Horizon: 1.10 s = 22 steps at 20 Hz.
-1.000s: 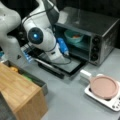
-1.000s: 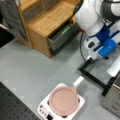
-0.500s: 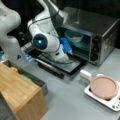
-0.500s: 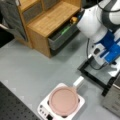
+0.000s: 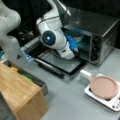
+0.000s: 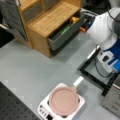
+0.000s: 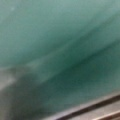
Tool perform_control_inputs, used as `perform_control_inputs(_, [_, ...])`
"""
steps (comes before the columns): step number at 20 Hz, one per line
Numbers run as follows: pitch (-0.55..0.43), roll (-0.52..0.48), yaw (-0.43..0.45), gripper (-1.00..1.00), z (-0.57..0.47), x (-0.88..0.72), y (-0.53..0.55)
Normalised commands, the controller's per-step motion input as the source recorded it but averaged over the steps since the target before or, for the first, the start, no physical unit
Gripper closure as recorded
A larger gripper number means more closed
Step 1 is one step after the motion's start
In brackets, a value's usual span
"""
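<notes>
Pincer [image 5: 76, 41] being reached into the open toaster oven [image 5: 100, 37], its state impossible to tell, teal bowl [image 5: 78, 37] being seen inside the oven just beside it, oven door [image 5: 60, 63] being lowered flat over the counter [image 5: 70, 100], pink pan [image 5: 103, 86] being carried on a white hotplate [image 5: 110, 103] near the door.

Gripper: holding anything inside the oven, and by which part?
Cannot tell. The gripper reaches into the toaster oven at a teal bowl; its fingertips are hidden.

Pink pan [image 5: 103, 87] on white hotplate [image 6: 43, 110], wooden cabinet [image 6: 51, 18] with open grey drawer [image 6: 65, 35]
</notes>
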Motion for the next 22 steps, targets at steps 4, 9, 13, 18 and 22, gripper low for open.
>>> perform_control_inputs(4, [-0.022,0.054,-0.083,-1.00,-0.06,0.00,0.09])
perform_control_inputs(9, [-0.033,0.031,-0.099,1.00,-0.05,-0.02,0.08])
perform_control_inputs(13, [-0.039,0.036,-0.101,1.00,-0.09,0.02,0.02])
perform_control_inputs(18, [-0.034,0.034,-0.088,1.00,-0.04,0.01,-0.05])
perform_control_inputs(22, [-0.032,0.025,-0.065,1.00,-0.05,0.02,-0.13])
